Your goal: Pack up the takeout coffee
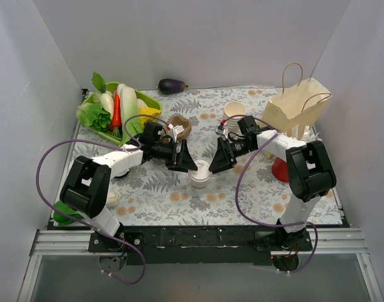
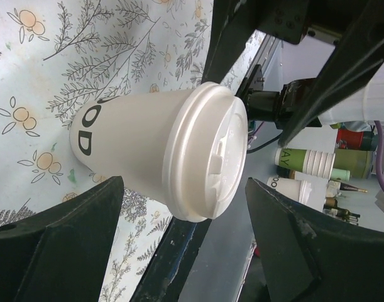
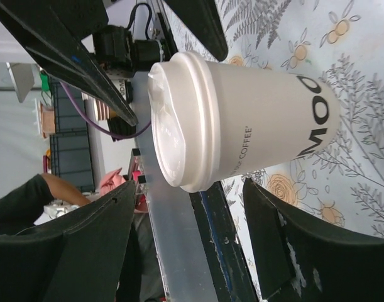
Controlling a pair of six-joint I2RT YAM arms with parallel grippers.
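Note:
The takeout coffee (image 1: 200, 173), a cream-white paper cup with dark print and a white lid, stands upright on the floral cloth at the table's middle. My left gripper (image 1: 183, 158) is open just left of it and my right gripper (image 1: 221, 158) is open just right of it. Neither touches it. In the left wrist view the cup (image 2: 148, 148) sits ahead of the open gripper (image 2: 184, 184), its lid level with the fingertips. In the right wrist view the cup (image 3: 242, 119) likewise lies just beyond the open gripper (image 3: 190, 185).
A tan paper bag (image 1: 300, 104) with handles stands at the back right. A stack of lidless cups (image 1: 234, 113) is behind the right arm, and a red cup (image 1: 281, 168) beside it. A green tray of vegetables (image 1: 116, 112) and an eggplant (image 1: 172, 85) sit at the back left.

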